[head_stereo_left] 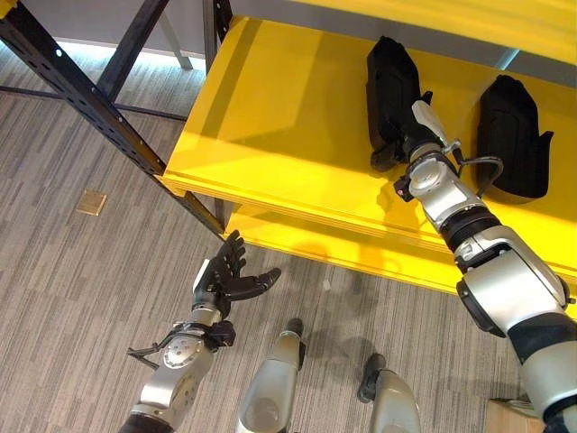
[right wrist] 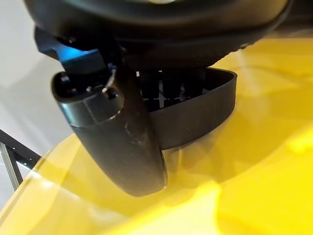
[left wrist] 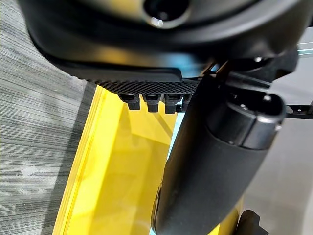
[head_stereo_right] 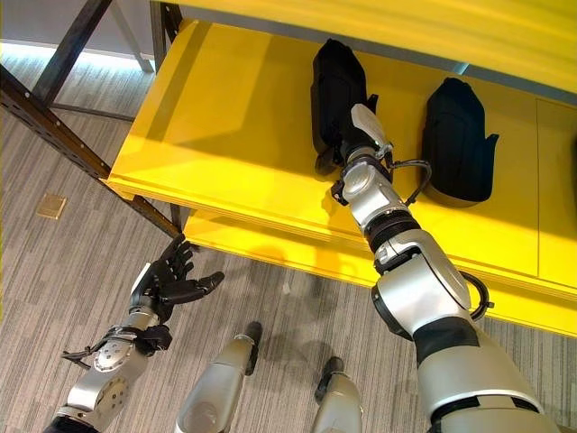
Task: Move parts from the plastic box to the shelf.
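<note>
Two dark robot hands in view. Right hand [head_stereo_left: 403,135], its back in a white cover, reaches onto the glossy yellow shelf board [head_stereo_left: 279,117] and rests against a black moulded plastic part [head_stereo_left: 390,86]; fingers lie on or behind the part, so cannot tell whether they grip it. Second black moulded part [head_stereo_left: 512,135] lies well apart to its right on the same board. Left hand [head_stereo_left: 225,280] hangs below the shelf edge, fingers spread and relaxed, empty, over grey striped carpet [head_stereo_left: 72,289]. Black perforated steel upright [head_stereo_left: 81,90] frames the shelf.
</note>
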You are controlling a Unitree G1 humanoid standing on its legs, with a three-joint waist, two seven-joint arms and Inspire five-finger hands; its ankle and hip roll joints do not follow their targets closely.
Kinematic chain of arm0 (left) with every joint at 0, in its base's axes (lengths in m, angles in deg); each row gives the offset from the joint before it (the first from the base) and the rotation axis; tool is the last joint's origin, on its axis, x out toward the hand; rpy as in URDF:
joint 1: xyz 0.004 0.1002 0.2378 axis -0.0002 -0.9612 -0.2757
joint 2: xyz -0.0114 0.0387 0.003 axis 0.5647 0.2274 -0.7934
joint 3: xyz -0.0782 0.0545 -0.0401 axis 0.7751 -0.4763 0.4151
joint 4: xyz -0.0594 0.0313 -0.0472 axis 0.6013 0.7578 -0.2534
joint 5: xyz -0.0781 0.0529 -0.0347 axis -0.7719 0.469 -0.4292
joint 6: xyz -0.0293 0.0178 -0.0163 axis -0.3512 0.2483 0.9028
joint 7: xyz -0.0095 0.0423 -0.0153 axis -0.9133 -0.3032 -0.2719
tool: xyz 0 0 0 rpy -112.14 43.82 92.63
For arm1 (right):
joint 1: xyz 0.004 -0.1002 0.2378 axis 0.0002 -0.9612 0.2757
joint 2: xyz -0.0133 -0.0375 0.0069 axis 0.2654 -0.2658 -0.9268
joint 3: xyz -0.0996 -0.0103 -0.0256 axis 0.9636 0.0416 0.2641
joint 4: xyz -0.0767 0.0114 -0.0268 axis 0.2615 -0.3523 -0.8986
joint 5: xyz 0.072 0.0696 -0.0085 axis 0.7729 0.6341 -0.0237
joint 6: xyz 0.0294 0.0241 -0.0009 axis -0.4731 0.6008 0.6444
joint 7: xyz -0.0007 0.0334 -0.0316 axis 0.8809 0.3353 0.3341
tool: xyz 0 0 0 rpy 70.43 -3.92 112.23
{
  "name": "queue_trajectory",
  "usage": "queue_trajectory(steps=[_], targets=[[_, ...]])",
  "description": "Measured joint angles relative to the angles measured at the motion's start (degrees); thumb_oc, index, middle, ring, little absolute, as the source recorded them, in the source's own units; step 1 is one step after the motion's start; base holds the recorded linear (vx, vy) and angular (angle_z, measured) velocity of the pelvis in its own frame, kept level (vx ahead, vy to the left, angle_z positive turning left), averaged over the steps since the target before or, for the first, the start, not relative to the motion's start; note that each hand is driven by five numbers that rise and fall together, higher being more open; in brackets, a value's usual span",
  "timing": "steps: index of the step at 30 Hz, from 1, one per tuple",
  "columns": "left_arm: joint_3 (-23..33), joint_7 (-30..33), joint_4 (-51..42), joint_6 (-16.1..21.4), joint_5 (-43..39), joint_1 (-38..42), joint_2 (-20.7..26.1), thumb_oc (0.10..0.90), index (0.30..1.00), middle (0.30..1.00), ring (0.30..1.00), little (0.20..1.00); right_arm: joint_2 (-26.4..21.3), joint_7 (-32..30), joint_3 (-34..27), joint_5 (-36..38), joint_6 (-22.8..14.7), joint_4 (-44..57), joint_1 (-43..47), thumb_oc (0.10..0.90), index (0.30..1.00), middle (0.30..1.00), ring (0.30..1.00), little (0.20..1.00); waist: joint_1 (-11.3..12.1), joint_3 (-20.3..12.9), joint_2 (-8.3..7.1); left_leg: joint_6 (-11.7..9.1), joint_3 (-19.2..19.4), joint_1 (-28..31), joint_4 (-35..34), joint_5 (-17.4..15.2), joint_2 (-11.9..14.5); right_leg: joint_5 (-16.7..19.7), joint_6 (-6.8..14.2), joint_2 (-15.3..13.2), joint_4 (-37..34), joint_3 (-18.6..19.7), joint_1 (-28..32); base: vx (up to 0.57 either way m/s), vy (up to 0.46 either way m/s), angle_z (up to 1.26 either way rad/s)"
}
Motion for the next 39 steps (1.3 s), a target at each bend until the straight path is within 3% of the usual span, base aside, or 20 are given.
queue_trajectory(steps=[39], targets=[[-0.4,1.0,0.1,0.0,0.0,-0.4,0.0,0.9,1.0,1.0,1.0,1.0,5.7,-0.4,-2.1,1.7,0.1,-1.6,0.0,0.4,0.3,0.3,0.3,0.3,0.3,0.0,0.0,-0.2,-0.1,0.6,0.2,0.1,0.7,0.4,0.4,0.7,-0.3,0.0,0.8,0.0,0.0,0.0]])
